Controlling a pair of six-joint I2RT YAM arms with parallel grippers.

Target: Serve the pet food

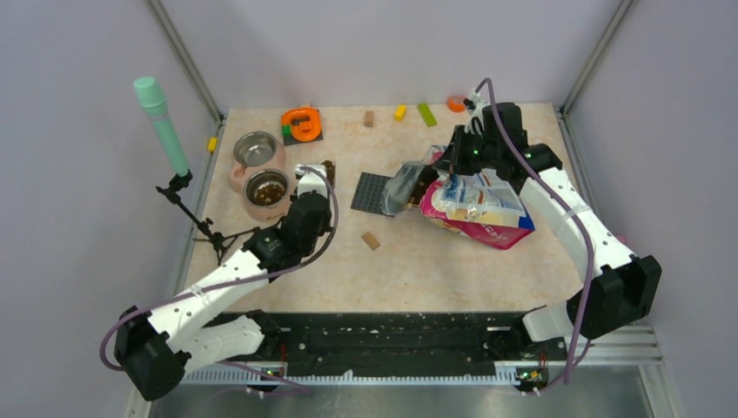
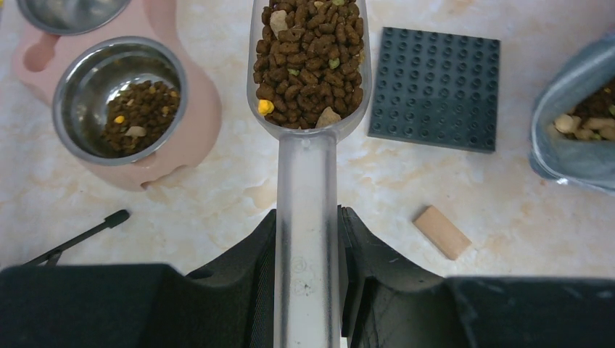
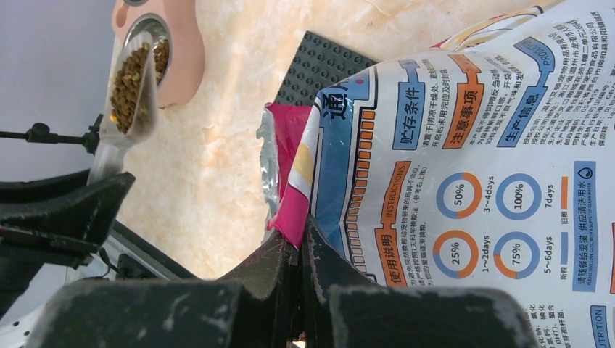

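1. Our left gripper (image 2: 308, 250) has its fingers clamped on the handle of a clear scoop (image 2: 307, 156), one finger on each side of it.
2. The scoop is heaped with kibble (image 2: 308, 61): brown pellets with a few pale and yellow bits among them. It is held about level above the table.
3. The scoop's head sits just right of a pink feeder (image 2: 199, 119) and left of a grey studded plate (image 2: 435, 87), and it is over neither of them.
4. The feeder's near bowl (image 2: 83, 80) holds a small heap of the same kibble. The far bowl (image 1: 255, 148) sits right behind it in the same pink base.
5. Our right gripper (image 3: 301, 250) has its fingers pressed together on the pink edge of the bag (image 3: 471, 145), pinching it near the open end.
6. The bag lies on its side on the table, just right of the plate, with its silver-lined mouth facing the plate. The left wrist view shows kibble inside that mouth.
7. A tan block (image 2: 442, 232) lies flat on the table on the near side of the plate, apart from the plate and the bag.
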